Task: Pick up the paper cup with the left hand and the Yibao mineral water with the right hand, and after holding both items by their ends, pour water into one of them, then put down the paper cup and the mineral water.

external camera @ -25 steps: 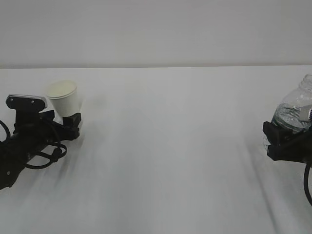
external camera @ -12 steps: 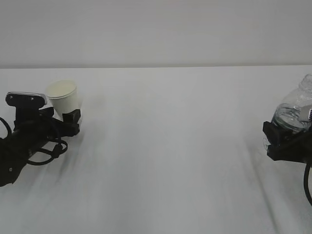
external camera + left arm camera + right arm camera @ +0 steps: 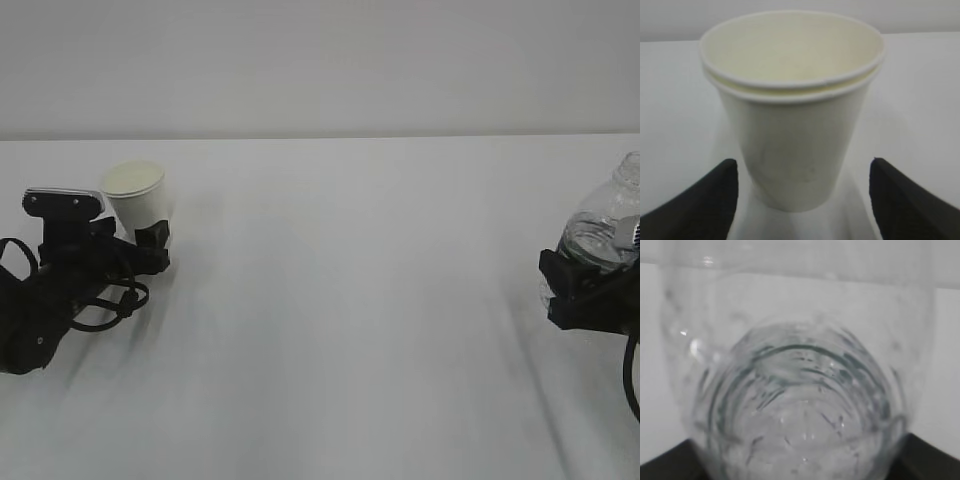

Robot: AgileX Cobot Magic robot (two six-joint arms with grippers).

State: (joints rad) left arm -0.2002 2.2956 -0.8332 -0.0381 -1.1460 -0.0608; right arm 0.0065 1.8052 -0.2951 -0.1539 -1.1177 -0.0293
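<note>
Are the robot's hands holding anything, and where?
The right hand grips the clear plastic bottle around its lower body. The left hand is open around the white paper cup, not gripping.

No legible text, brand, number or sign is seen: the paper cup (image 3: 792, 120) is plain, and the Yibao mineral water (image 3: 603, 235) shows no readable print.

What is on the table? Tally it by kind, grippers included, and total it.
Cups: 1, the cup, which shows two stacked rims in the left wrist view
Bottles: 1, the bottle
Grippers: 2, left and right
Total: 4
</note>
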